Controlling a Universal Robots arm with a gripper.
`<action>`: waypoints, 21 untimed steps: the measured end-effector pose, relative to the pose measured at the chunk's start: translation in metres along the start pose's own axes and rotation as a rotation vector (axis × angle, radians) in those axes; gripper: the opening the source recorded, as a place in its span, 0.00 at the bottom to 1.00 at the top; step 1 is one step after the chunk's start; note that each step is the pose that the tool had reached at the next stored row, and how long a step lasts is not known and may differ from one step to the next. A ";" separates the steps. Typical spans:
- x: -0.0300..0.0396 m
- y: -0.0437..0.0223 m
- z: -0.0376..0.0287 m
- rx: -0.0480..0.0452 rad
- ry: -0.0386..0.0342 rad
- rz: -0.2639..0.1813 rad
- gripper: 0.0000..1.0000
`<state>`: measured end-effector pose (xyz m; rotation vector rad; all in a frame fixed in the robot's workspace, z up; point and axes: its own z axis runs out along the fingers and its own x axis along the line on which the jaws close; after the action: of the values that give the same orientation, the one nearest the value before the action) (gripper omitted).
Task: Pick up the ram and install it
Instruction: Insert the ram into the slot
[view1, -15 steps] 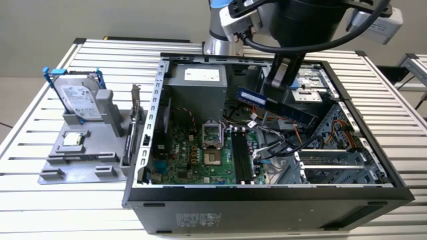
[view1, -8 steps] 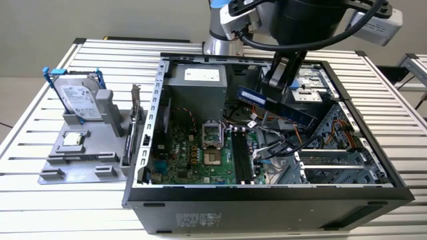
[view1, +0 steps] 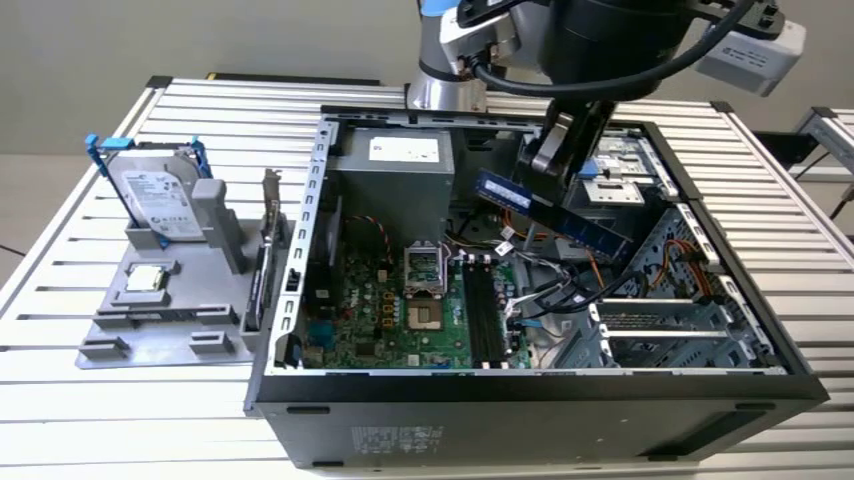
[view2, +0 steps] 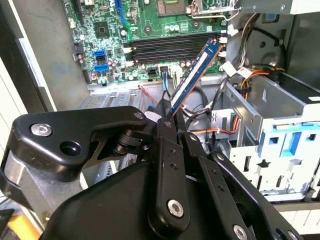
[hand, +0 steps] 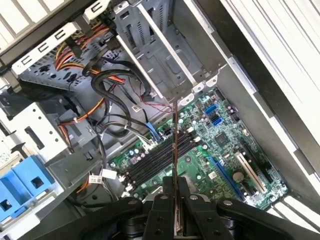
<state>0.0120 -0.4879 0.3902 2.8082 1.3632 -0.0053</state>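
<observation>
Fingers of the gripper (view2: 167, 119) are clenched on the ram (view2: 198, 69), as we see in both wrist views. We find the stick tilted in mid-air over the open computer case (view1: 534, 425), above the motherboard (view1: 380, 310) and clear of its memory slots (view1: 483, 318).

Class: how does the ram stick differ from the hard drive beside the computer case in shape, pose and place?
The ram stick is long and thin; the hard drive is a broad silver block. The stick hangs tilted, clamped in the jaws of the gripper; the drive stands upright in a grey stand. The stick is over the open case; the drive sits outside it. Neither is installed.
</observation>
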 end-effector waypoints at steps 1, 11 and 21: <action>0.0000 0.0000 0.0000 0.0001 -0.0001 0.008 0.00; 0.0000 0.0000 0.0000 0.0011 -0.0016 0.093 0.00; 0.0000 0.0000 0.0000 0.0021 -0.0029 0.177 0.00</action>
<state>0.0120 -0.4879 0.3902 2.9181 1.1097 -0.0080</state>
